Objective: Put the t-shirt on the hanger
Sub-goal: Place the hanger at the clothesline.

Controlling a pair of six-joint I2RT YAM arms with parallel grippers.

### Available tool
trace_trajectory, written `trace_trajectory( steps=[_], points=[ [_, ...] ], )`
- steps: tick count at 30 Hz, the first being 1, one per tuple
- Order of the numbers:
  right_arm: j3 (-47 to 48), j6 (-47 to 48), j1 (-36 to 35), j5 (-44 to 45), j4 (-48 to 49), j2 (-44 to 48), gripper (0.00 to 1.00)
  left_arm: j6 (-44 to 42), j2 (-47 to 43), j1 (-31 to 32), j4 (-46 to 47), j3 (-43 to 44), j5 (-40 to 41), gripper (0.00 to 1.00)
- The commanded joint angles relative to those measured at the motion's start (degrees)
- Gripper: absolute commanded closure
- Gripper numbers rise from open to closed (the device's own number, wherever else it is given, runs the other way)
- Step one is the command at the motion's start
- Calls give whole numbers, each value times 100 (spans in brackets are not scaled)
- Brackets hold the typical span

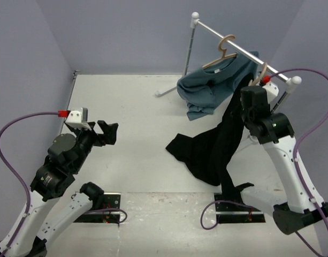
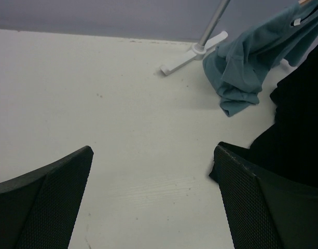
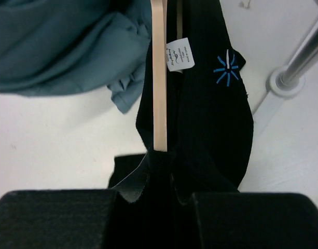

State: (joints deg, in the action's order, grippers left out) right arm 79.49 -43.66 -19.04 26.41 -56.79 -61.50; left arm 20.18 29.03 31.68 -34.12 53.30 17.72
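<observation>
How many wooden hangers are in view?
2. The first hanger, on the rail, carries the teal shirt; the second hanger, at the right gripper, holds the black t-shirt.

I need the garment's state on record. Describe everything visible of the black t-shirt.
The black t-shirt is soft, plain fabric with a white neck label and a small blue starburst mark. It hangs crumpled from the raised right claw, shut on it at the wooden hanger, its lower part pooled on the table.
</observation>
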Motion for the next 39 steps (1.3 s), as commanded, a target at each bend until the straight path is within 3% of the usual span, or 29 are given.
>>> trace_trajectory(
  steps=[1, 16, 22, 31, 35, 39],
  points=[
    [736, -673, -12, 1290, -46, -424, 100, -446, 0, 22, 143, -324, -142, 0],
    [1473, -3, -7, 1705, 398, -1352, 100, -594, 372, 28, 1035, -1122, -523, 0],
    [1170, 62, 38, 1587, 558, -1579, 100, -594, 401, 22, 1112, -1243, -503, 0],
    [-53, -278, 23, 1138, 1451, -1657, 100, -605, 342, 22, 1162, -1417, -353, 0],
    [147, -285, 9, 948, 1732, -1891, 96, -591, 366, 1, 1144, -1471, -269, 0],
    [650, -551, 11, 1032, 1337, -2440, 96, -568, 295, -22, 1137, -1534, -241, 0]
  ],
)
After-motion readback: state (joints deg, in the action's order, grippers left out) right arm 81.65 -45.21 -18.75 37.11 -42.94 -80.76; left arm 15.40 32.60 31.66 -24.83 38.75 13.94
